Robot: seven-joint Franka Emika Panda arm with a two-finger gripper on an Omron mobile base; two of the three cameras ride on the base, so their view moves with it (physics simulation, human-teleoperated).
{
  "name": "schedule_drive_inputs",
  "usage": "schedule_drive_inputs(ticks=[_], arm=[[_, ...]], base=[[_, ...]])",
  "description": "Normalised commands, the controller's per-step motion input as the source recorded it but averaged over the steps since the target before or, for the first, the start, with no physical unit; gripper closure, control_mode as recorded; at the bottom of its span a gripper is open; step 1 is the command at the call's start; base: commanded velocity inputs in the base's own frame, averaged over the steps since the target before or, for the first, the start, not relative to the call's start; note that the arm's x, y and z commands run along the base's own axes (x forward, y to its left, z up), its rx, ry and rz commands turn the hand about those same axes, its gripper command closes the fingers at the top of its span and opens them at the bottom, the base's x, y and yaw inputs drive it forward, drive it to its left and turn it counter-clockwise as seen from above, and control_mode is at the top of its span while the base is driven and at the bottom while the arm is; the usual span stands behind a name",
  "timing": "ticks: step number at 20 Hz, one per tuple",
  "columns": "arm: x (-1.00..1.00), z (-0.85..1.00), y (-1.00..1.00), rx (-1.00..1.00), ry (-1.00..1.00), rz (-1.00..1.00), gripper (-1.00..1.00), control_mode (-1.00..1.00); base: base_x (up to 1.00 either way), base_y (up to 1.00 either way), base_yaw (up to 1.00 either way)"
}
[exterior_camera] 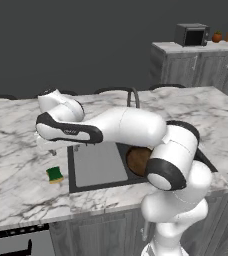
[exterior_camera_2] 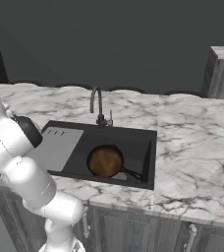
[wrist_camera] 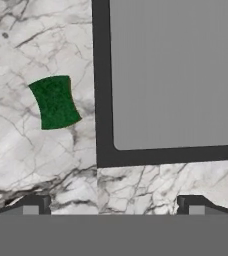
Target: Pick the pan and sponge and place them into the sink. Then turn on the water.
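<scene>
The pan (exterior_camera: 137, 159) lies in the black sink's (exterior_camera: 97, 186) deep basin, brown inside up; from the right it shows as pan (exterior_camera_2: 105, 161) with its handle pointing at the sink wall (exterior_camera_2: 151, 156). The green sponge (exterior_camera: 55, 174) rests on the marble counter just left of the sink. My gripper (exterior_camera: 50, 149) hangs open and empty over the counter beyond the sponge, near the sink's left rim. Looking along the gripper (wrist_camera: 113, 207), the sponge (wrist_camera: 55, 101) lies ahead and to the left, the grey drainboard (wrist_camera: 172, 75) to the right. No water falls from the faucet (exterior_camera_2: 97, 102).
The marble island counter (exterior_camera: 16, 165) stretches to both sides of the sink. My own white arm reaches across the basin in the left base view. A far counter holds a microwave (exterior_camera: 192, 34) at the upper right.
</scene>
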Motion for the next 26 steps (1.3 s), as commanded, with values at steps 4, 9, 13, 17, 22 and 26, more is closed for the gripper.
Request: schedule_drive_inputs(ticks=[4,9,13,17,22,26], arm=[[0.07,-0.11,0.15,0.01,0.02,-0.02,-1.00,-1.00],[0.05,-0.13,0.10,0.00,0.00,-0.06,-1.00,-1.00],[0.08,-0.13,0.10,0.00,0.00,-0.07,-1.00,-1.00],[0.08,-0.18,0.13,0.00,0.00,-0.03,-1.00,-1.00],[0.04,-0.17,0.04,0.00,-0.01,-0.01,-1.00,-1.00],[0.01,-0.14,0.00,0.00,-0.01,0.00,-1.00,-1.00]], base=[[0.00,0.00,0.00],[0.00,0.00,0.00],[0.00,0.00,0.00],[0.00,0.00,0.00],[0.00,0.00,0.00],[0.00,0.00,0.00]])
